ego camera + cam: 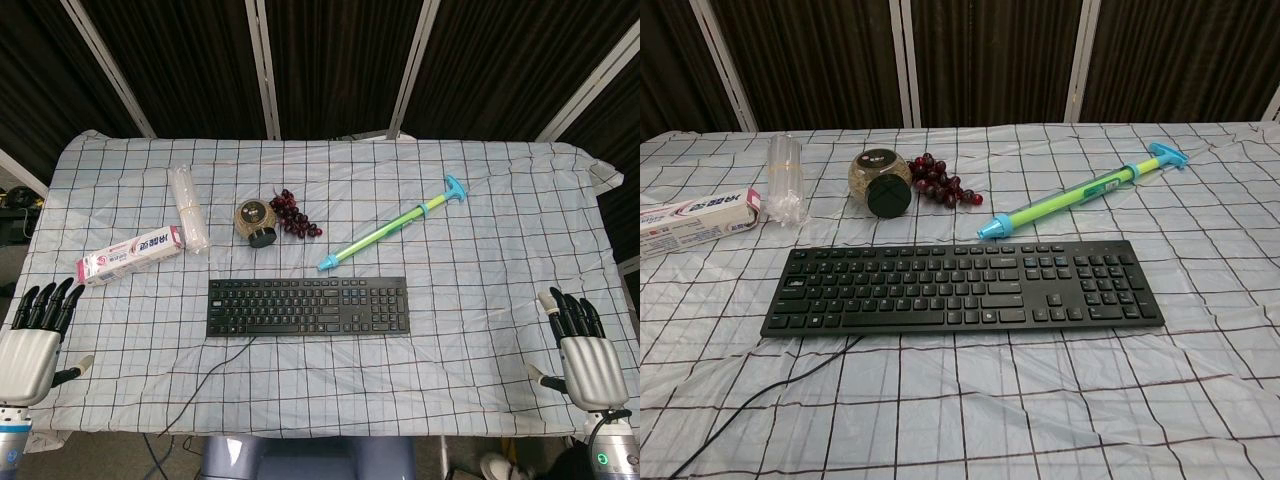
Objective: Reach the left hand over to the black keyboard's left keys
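Black keyboard (307, 307) (962, 286): full-size, flat, keys up, long axis running left-right across checked cloth, numeric pad at its right end. Thin black cable leaves its front edge near left end, trails toward near table edge. Left keys uncovered, nothing resting on them.

Left hand (35, 338): white palm, black fingers, fingers extended and slightly apart, holding nothing. Sits well apart from keyboard, off to keyboard's left and slightly nearer the table edge. Seen in head view only.

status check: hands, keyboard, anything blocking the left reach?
Left hand open, at the table's near-left edge, off the keys. Right hand open, near-right edge. Black flat keyboard centre, untouched. Red-and-white toothpaste box lies beyond the left hand, path looks clear.
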`<control>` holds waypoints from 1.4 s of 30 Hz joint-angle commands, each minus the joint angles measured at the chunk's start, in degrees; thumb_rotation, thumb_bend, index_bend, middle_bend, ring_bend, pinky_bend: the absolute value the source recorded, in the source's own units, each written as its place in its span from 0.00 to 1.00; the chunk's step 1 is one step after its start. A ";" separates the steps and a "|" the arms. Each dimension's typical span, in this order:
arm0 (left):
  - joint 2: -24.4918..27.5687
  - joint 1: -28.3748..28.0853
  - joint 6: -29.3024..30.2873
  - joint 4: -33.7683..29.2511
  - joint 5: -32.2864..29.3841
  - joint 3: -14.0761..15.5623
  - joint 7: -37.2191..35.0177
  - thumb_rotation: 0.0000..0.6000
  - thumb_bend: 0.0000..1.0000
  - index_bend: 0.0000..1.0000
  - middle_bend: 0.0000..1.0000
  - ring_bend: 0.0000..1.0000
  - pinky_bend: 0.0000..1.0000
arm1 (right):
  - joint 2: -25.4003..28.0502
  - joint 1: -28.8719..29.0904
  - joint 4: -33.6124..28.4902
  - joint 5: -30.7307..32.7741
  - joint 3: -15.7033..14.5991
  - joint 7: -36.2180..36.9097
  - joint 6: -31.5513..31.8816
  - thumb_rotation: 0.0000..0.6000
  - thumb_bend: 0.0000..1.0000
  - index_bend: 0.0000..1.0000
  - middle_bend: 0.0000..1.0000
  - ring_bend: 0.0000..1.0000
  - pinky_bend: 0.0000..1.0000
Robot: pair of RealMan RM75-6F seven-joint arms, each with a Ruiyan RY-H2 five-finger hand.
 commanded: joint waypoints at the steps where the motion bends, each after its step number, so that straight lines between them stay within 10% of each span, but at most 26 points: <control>1: -0.01 0.00 -0.05 0.02 -0.02 -0.02 0.00 1.00 0.03 0.00 0.00 0.00 0.00 | 0.03 0.00 -0.02 -0.01 -0.02 0.00 -0.02 1.00 0.07 0.02 0.00 0.00 0.00; 17: -0.14 -0.34 -1.08 -0.05 0.67 0.36 0.11 1.00 0.03 0.00 0.00 0.00 0.00 | -0.09 0.13 -0.30 0.54 0.08 -0.29 -0.50 1.00 0.07 0.02 0.00 0.00 0.00; 24: -0.09 -1.91 -3.17 -2.04 -0.22 -0.68 1.77 1.00 0.20 0.00 0.02 0.01 0.01 | -0.12 0.05 -0.40 0.72 0.03 -0.53 -0.54 1.00 0.07 0.02 0.00 0.00 0.00; 31: 1.25 -7.63 -13.83 -9.24 -4.60 -1.58 11.38 1.00 0.41 0.00 0.63 0.50 0.40 | -0.01 -0.04 -0.75 1.57 0.29 -0.45 -0.69 1.00 0.07 0.02 0.00 0.00 0.00; 42: 2.09 -20.49 -28.87 -20.42 -26.11 -4.17 35.12 1.00 0.47 0.00 0.79 0.65 0.48 | 0.25 -0.10 -1.26 2.38 0.45 0.10 -1.08 1.00 0.07 0.02 0.00 0.00 0.00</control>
